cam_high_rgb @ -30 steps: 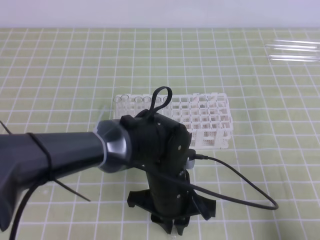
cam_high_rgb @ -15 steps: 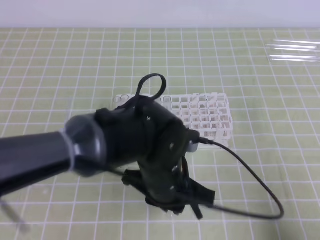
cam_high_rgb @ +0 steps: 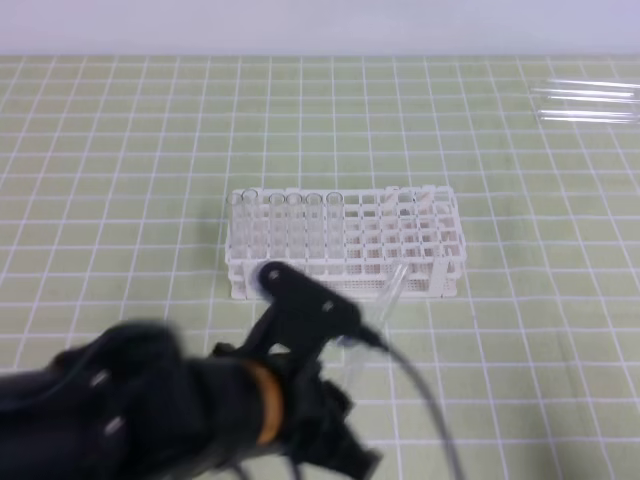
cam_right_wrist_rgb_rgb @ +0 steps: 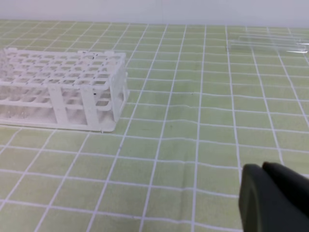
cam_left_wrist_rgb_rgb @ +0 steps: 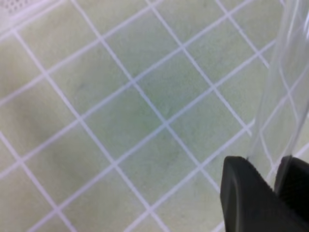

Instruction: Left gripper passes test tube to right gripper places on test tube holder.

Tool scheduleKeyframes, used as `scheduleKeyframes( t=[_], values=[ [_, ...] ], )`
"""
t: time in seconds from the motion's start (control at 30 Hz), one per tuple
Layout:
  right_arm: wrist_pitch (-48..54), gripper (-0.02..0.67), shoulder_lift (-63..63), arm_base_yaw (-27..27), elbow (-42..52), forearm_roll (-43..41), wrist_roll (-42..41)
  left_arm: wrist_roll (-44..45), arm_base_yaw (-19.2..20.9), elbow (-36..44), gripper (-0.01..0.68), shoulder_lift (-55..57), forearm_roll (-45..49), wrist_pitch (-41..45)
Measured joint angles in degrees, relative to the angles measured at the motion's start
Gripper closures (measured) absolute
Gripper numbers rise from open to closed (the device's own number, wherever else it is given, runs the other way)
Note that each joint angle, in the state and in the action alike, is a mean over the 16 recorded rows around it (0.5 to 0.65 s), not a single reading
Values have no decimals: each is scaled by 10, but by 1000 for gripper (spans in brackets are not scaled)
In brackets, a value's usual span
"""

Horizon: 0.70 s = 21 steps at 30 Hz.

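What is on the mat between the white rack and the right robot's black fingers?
Only bare green checked mat in the right wrist view: nothing lies between the white plastic test tube rack and the black right fingers.

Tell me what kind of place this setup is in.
Probably a lab-style test bench: a white test tube holder with several tubes already standing in it, spare glass tubes lying at the far right, and a green grid mat covering the table.
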Motion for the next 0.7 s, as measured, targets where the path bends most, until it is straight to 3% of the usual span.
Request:
scheduleKeyframes(
  t=[0.3,0.7],
  values=[
    [0,662,0,0,0,0,0,-2,-2,149,614,-106,139,-159],
    [0,664,0,0,0,0,-1,-12,-2,195,608,-148,186,-254]
  ],
)
